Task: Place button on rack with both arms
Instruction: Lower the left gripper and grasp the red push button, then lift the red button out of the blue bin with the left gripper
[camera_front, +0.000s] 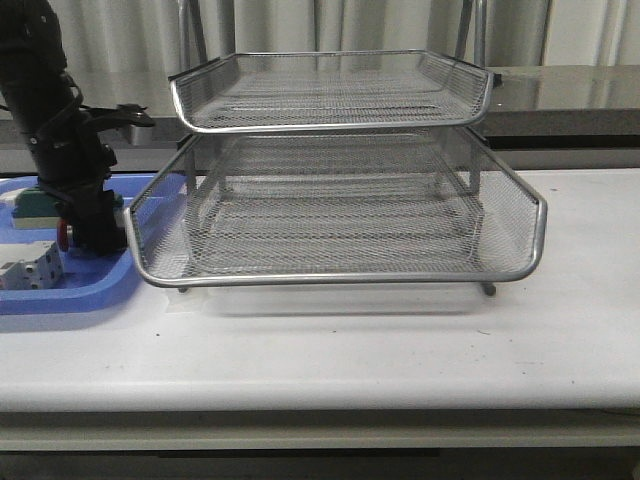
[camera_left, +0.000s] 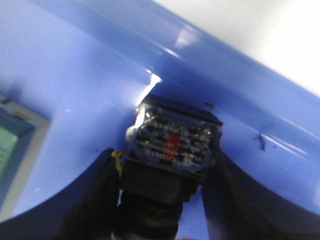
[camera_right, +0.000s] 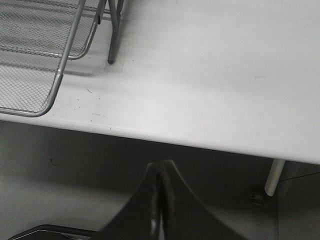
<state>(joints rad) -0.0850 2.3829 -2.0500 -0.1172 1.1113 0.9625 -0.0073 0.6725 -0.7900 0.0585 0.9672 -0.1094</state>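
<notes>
Blue tray (camera_front: 70, 296) beside rack (camera_front: 330, 215).

I see bare desk (camera_front: 400, 340) in front of the rack (camera_front: 335, 200) and to its right, wide enough for a hand. Both visible tiers have open fronts with a gap between them. On the left, the blue tray's (camera_front: 90, 290) wall lies just beside the rack, and the white breaker (camera_front: 30, 268) and green block (camera_front: 35, 205) crowd my left hand (camera_front: 90, 235).
</notes>
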